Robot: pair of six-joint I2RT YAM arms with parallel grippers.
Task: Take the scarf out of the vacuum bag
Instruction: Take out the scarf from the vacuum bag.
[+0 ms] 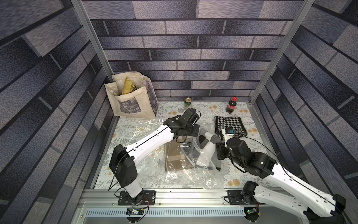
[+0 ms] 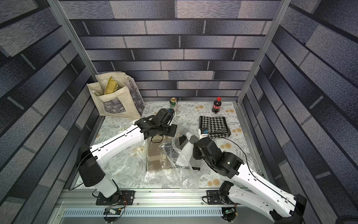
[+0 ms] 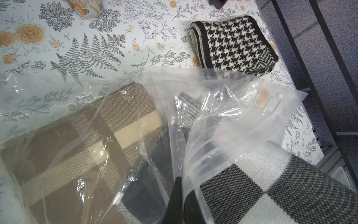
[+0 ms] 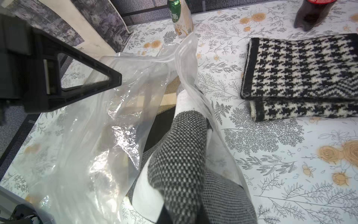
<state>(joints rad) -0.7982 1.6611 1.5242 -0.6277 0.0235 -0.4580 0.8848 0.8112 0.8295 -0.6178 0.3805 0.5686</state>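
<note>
Item: grey check scarf (image 1: pixel 205 144), mostly inside the vacuum bag (image 1: pixel 205 174), mid-worktop. Its long axis runs near-to-far, with the far end raised toward the bag mouth. I judge the right fingers (image 1: pixel 220 151) clenched on it from its right side. Left fingers (image 3: pixel 175 195) pinch the bag's plastic. Floral worktop (image 1: pixel 235 175); a houndstooth scarf (image 1: pixel 230 122) lies just beyond, so room is tight.

The green can (image 4: pixel 182 18) bears Chinese characters, one reading 斯; other print is illegible.
</note>
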